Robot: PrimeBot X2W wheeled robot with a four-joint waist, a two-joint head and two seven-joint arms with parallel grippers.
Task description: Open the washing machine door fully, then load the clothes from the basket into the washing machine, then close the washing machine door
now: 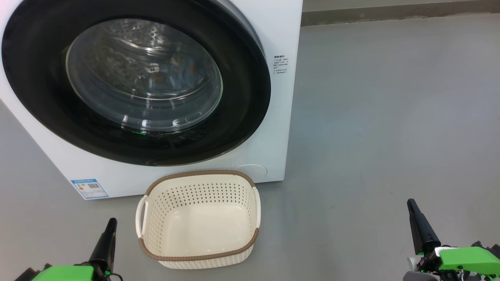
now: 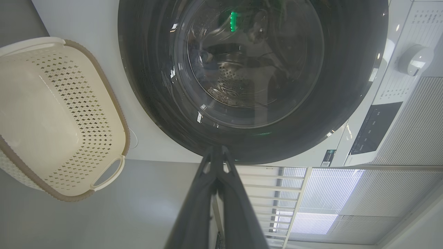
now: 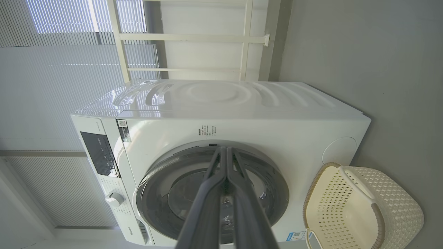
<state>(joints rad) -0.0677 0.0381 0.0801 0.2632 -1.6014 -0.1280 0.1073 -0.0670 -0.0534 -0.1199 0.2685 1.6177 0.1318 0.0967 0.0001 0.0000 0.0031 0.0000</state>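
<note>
Head view. Item 1: the washing machine (image 1: 275,117), white front-loader, stands on grey floor (image 1: 390,117) and takes up the upper left of the view. A blue energy label (image 1: 89,189) is at its lower left corner and a round service flap (image 1: 252,170) at its lower right.

Item 2: the washing machine door (image 1: 39,97), with glossy black rim and bulging clear glass, lies flush against the machine front.

Item 3: the clothes (image 1: 183,66) show dimly through the glass as blue and orange-brown patches inside the steel drum. The detail is blurred by reflections.

Item 4: the basket (image 1: 199,174), cream with a brown rim, sits upright on the floor just in front of the machine, below the door. Its bare cream bottom is in full view. Whether it touches the machine cannot be told.

Item 5: the left gripper (image 1: 112,221) is at the lower left, near the basket's left handle but apart from it.

Item 6: the right gripper (image 1: 410,202) is at the lower right, well apart from the basket.

Left wrist view. The fingers (image 2: 197,200) are pressed together at the tips with nothing between them, and point toward the door's rim.

Right wrist view. The fingers (image 3: 207,200) likewise meet at the tips, empty, with the door behind them. The control panel (image 3: 98,154) and dial (image 3: 114,199) are at the left.
</note>
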